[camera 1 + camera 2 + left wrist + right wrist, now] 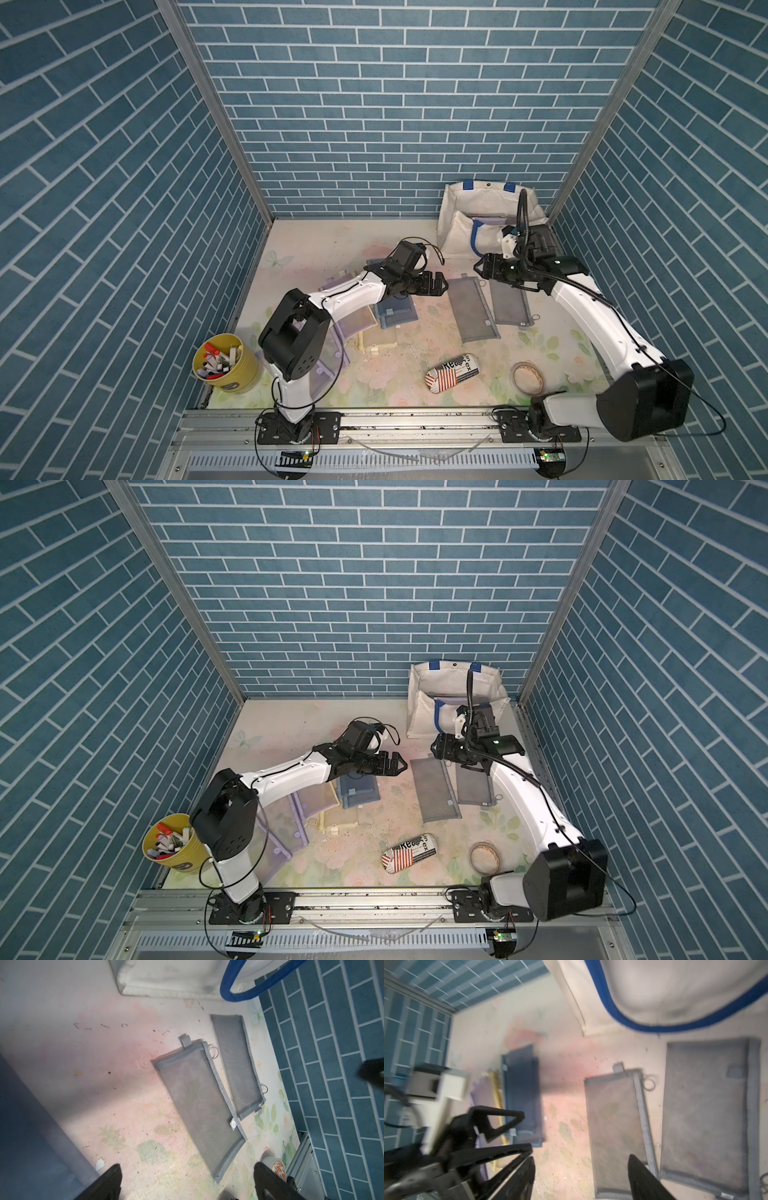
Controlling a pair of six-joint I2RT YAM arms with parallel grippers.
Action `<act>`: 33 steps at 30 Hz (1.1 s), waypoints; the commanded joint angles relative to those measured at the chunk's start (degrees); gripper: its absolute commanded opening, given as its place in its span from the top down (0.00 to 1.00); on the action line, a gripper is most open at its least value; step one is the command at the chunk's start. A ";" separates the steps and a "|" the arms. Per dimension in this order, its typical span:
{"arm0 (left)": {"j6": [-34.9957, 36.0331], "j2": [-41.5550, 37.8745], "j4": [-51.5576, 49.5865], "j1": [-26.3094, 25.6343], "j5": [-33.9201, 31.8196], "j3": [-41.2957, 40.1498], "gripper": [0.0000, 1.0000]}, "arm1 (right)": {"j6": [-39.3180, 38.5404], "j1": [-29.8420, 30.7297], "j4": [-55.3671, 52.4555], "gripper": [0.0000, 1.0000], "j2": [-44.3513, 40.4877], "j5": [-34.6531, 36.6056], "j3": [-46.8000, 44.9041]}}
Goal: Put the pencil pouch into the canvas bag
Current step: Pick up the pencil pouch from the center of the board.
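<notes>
The off-white canvas bag [461, 241] [419, 704] with blue handles stands open at the back right, and a pale purple pencil pouch [487, 219] shows inside its mouth. Two grey mesh pouches [471, 309] [509, 303] lie flat side by side in front of it. My right gripper [480, 266] [581, 1158] hovers over their far ends, just in front of the bag, open with nothing between its fingers. Over the table's middle, my left gripper [440, 284] [188, 1167] is wide open and empty, just left of the nearer grey pouch [199, 1101].
Blue pouches [395, 309] and purple and yellow ones [328, 374] lie under the left arm. A printed zip case [453, 372] and a tape roll [528, 378] sit near the front. A yellow cup of markers [226, 368] stands at the front left. Brick walls enclose three sides.
</notes>
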 commanded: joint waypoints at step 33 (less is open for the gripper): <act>-23.58 19.37 19.60 -4.56 1.16 -0.13 0.29 | 0.42 -10.03 13.10 0.42 22.36 -18.74 -10.70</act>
